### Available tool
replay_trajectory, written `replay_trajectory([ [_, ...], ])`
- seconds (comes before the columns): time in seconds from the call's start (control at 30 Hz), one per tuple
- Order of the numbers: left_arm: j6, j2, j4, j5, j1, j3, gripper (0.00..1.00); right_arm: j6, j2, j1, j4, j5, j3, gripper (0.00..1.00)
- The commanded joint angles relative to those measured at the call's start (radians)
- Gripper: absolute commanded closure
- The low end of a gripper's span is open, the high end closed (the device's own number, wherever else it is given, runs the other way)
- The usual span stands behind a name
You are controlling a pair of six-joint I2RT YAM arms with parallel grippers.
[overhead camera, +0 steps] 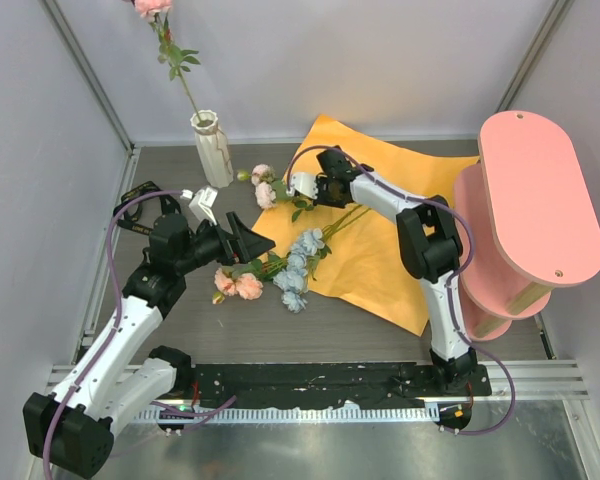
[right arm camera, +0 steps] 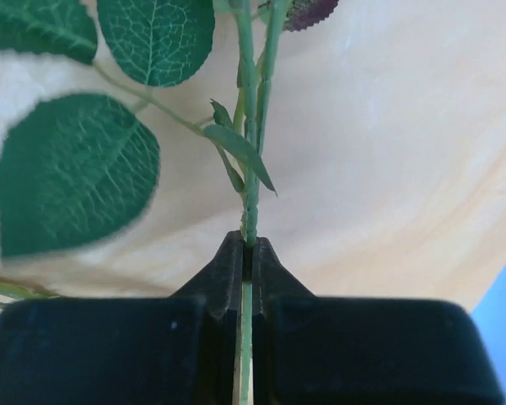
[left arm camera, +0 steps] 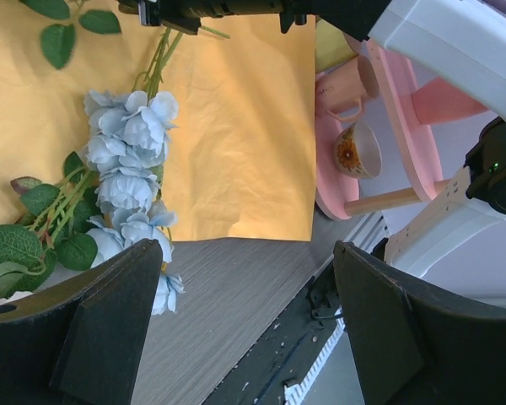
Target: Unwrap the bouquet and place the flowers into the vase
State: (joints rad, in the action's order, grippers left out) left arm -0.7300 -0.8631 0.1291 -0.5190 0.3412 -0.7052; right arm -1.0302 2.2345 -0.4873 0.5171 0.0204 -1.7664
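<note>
The bouquet lies undone. Its orange paper (overhead camera: 380, 240) is spread flat on the table, with loose flowers across its left edge. These are a pale blue cluster (overhead camera: 298, 265), peach and pink blooms (overhead camera: 240, 285) and small pink blooms (overhead camera: 265, 188). My right gripper (overhead camera: 300, 187) is shut on one green flower stem (right arm camera: 251, 211), and leaves (right arm camera: 76, 169) fan out beyond its tips (right arm camera: 248, 246). The ribbed cream vase (overhead camera: 213, 150) stands at the back left and holds one pink flower (overhead camera: 153, 8). My left gripper (overhead camera: 250, 243) hovers open over the flowers. Between its fingers (left arm camera: 110, 321) there is only table, with the blue cluster (left arm camera: 131, 169) just beyond them.
A pink oval shelf stand (overhead camera: 535, 200) fills the right side. A patterned cup (left arm camera: 358, 152) sits on its lower shelf. Grey enclosure walls close in the left, back and right. A black base rail (overhead camera: 330, 385) runs along the near edge.
</note>
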Motion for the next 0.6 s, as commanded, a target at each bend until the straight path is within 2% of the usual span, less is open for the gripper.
replay_trajectory([
  [0.0, -0.032, 0.006, -0.022, -0.036, 0.004, -0.034, 0.13, -0.039, -0.022, -0.034, 0.015, -0.016, -0.094, 0.99],
  [0.2, -0.111, 0.026, -0.052, -0.042, 0.005, -0.040, 0.12, -0.007, -0.182, -0.062, -0.017, -0.112, -0.056, 0.99],
  [0.3, -0.198, 0.004, -0.150, -0.064, 0.004, -0.028, 0.13, 0.076, -0.298, -0.086, -0.092, -0.213, 0.011, 0.99],
  [0.43, -0.333, -0.057, -0.383, -0.090, 0.018, -0.001, 0.20, 0.267, -0.432, -0.097, -0.159, -0.257, 0.128, 0.99],
  [0.47, -0.356, -0.071, -0.411, -0.087, 0.039, -0.002, 0.24, 0.368, -0.469, -0.100, -0.179, -0.261, 0.157, 0.99],
  [0.53, -0.358, -0.115, -0.456, -0.060, 0.071, -0.013, 0.27, 0.470, -0.583, -0.103, -0.263, -0.238, 0.272, 0.99],
  [0.57, -0.355, -0.134, -0.465, -0.044, 0.111, -0.031, 0.28, 0.598, -0.623, -0.105, -0.302, -0.209, 0.316, 0.99],
])
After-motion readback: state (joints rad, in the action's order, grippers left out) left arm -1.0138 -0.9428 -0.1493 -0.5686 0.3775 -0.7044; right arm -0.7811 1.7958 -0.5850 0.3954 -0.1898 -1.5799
